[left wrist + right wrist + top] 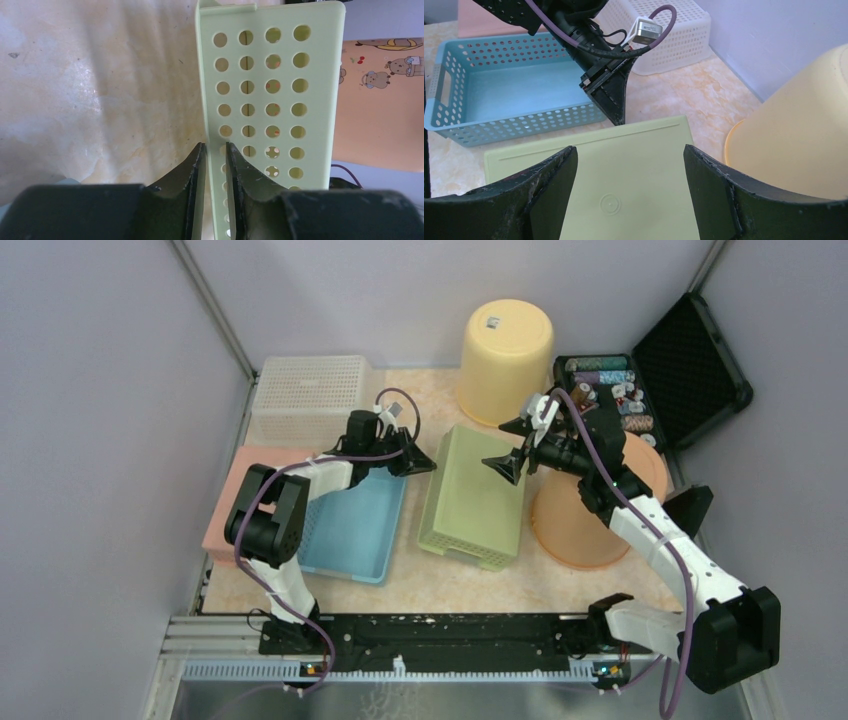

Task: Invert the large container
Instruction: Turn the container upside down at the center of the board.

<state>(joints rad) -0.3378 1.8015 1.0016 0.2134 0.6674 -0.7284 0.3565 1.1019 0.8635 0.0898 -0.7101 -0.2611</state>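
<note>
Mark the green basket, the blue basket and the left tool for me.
green basket (472, 498), top view, its upturned flat base.
blue basket (350, 530), top view, its bare floor.
left tool (215, 147), left wrist view, midway between its fingertips.

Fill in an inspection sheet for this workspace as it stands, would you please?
Surface: marbled tabletop, no spills seen.
Job's things: green basket lies bottom up, mid-table.
Clutter: blue basket, white basket, pink bin, upturned yellow bucket, orange bucket, open black case.
Grippers: left tool straddles the green basket's wall; right tool open above its base.
Cables: purple cables along both arms.
Surroundings: lilac walls.
</note>
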